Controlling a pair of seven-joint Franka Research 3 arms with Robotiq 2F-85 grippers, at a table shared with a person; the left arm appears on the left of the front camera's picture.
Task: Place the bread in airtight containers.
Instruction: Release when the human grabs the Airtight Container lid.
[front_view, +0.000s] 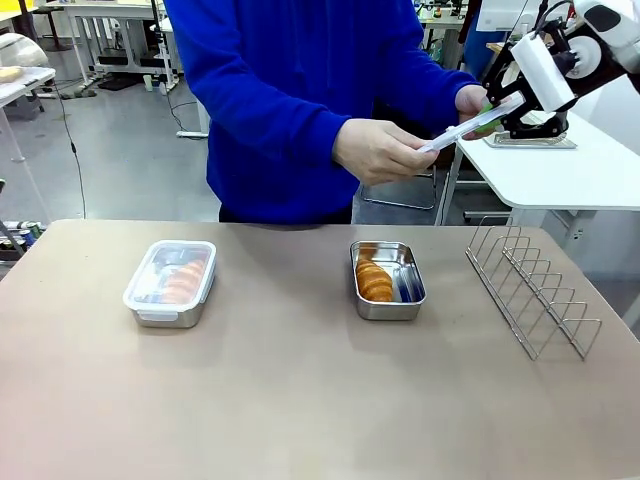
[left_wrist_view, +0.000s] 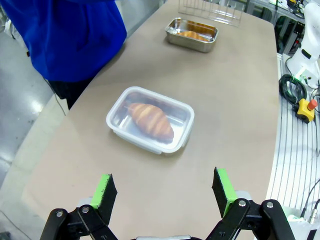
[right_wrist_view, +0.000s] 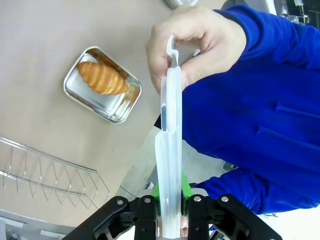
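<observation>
My right end effector (right_wrist_view: 169, 212) is clenched on the clear plastic lid (right_wrist_view: 170, 150), the person's hand (right_wrist_view: 192, 45) pinching its far end. My left end effector (left_wrist_view: 165, 192) hangs released over the lidded container (left_wrist_view: 150, 120); front view adds the ridged croissant (front_view: 374, 281) in the open steel pan (front_view: 388, 306).

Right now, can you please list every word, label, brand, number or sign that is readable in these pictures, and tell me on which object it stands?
None can be read.
Closed container, open container, clear lid in the right pincer, wire rack: no print or label shows.
Left pincer: no marking shows.
Yellow box with red button: no readable text.
</observation>
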